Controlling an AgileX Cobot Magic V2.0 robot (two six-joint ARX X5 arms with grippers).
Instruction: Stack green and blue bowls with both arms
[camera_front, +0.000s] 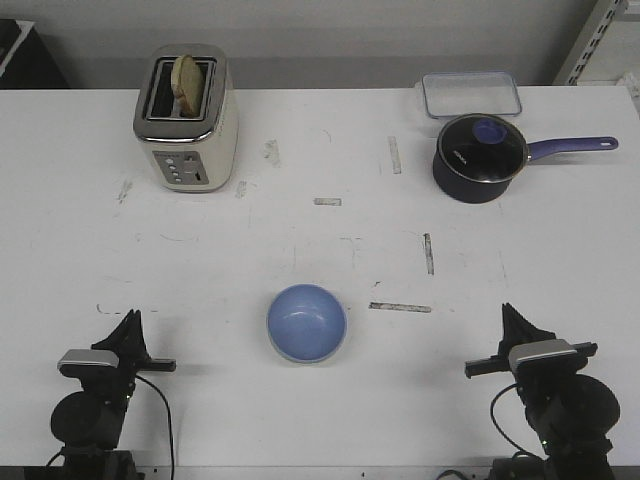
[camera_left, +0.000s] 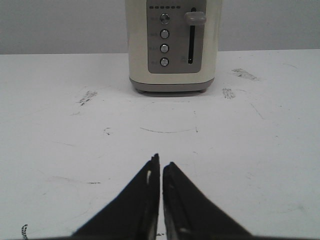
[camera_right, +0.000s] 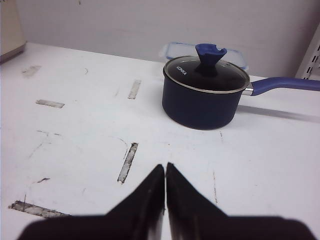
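A pale periwinkle blue bowl (camera_front: 307, 322) sits upright on the white table (camera_front: 320, 240), near the front middle. The green bowl is not in view. My left gripper (camera_front: 130, 321) rests at the front left, well left of the bowl, jaws shut and empty; in the left wrist view (camera_left: 161, 162) it points at the toaster. My right gripper (camera_front: 510, 315) rests at the front right, well right of the bowl, jaws shut and empty; in the right wrist view (camera_right: 165, 166) it points toward the saucepan.
A cream toaster (camera_front: 186, 118) with a slice of bread stands at the back left, also in the left wrist view (camera_left: 171, 46). A dark navy saucepan (camera_front: 480, 157) with glass lid and purple handle, and a clear lidded box (camera_front: 470, 93), are at the back right.
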